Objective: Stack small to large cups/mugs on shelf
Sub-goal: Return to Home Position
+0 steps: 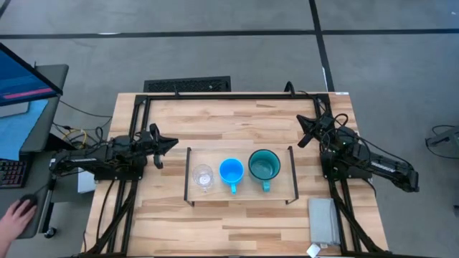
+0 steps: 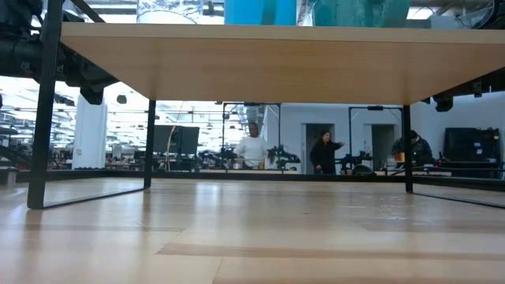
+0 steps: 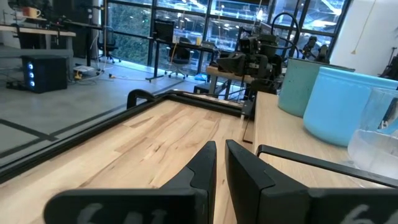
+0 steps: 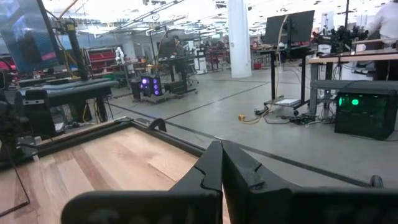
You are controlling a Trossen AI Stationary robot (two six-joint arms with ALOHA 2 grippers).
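**Shelf:** The shelf (image 1: 283, 190) sits mid-table. On it, in one row and apart from each other, stand the clear glass cup (image 1: 203, 177), the blue mug (image 1: 231, 171) and the teal mug (image 1: 264, 165), running from the left arm's side to the right's.

**Grippers:** The left gripper (image 1: 171, 142) hovers just off the shelf's left end. Its fingers (image 3: 202, 167) are drawn to a narrow slit and hold nothing. The right gripper (image 1: 307, 131) is beyond the shelf's right rear corner, with its fingers (image 4: 210, 163) pressed together and empty.

**Clearances:** Open tabletop (image 1: 237, 122) lies between the shelf and the black rail (image 1: 229, 94) at the rear edge. A grey cloth (image 1: 323, 221) lies at the front right.

**Markings:** A white tag (image 1: 313, 250) lies beside the cloth. It appears printed, but the print is too small to read.
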